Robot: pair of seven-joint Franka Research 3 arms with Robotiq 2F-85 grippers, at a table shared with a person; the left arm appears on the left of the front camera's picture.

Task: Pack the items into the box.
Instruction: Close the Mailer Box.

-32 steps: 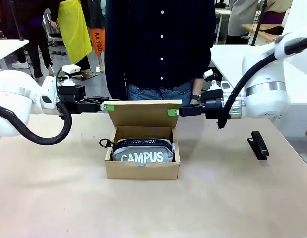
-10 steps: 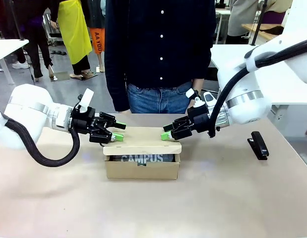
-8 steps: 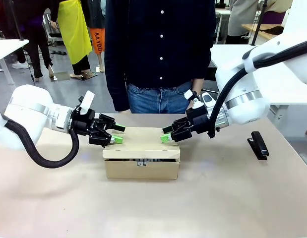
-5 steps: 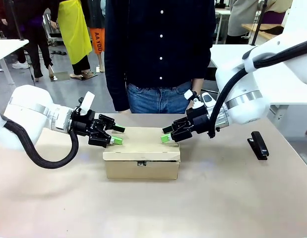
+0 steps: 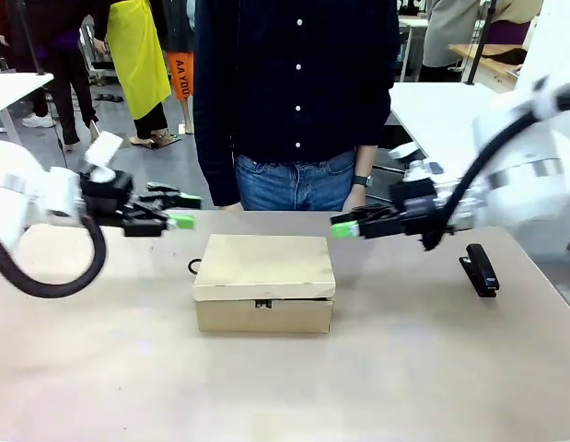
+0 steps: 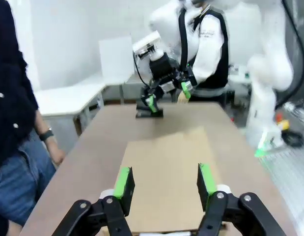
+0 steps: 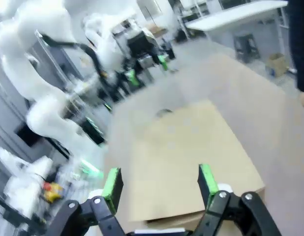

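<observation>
The brown cardboard box [image 5: 264, 308] sits mid-table with its flap lid [image 5: 264, 262] down. The items are hidden inside; only a black ring pull [image 5: 192, 267] pokes out at the box's left rear corner. My left gripper [image 5: 181, 210] hovers open, up and to the left of the box, holding nothing. To the right of the box and above it, my right gripper [image 5: 343, 226] is open and empty too. In the left wrist view the lid [image 6: 166, 157] lies beyond the green-padded fingers [image 6: 124, 183]. The right wrist view shows the lid [image 7: 176, 147] and the ring pull [image 7: 164, 112].
A black stapler [image 5: 479, 269] lies on the table at the right, beyond my right gripper. A person in a dark shirt [image 5: 294, 83] stands at the far edge behind the box, hands down. Bare tabletop [image 5: 285, 387] runs in front of the box.
The lid came down from standing upright to flat on the box, covering the pouch. Both grippers then drew away from the lid, outward and upward.
</observation>
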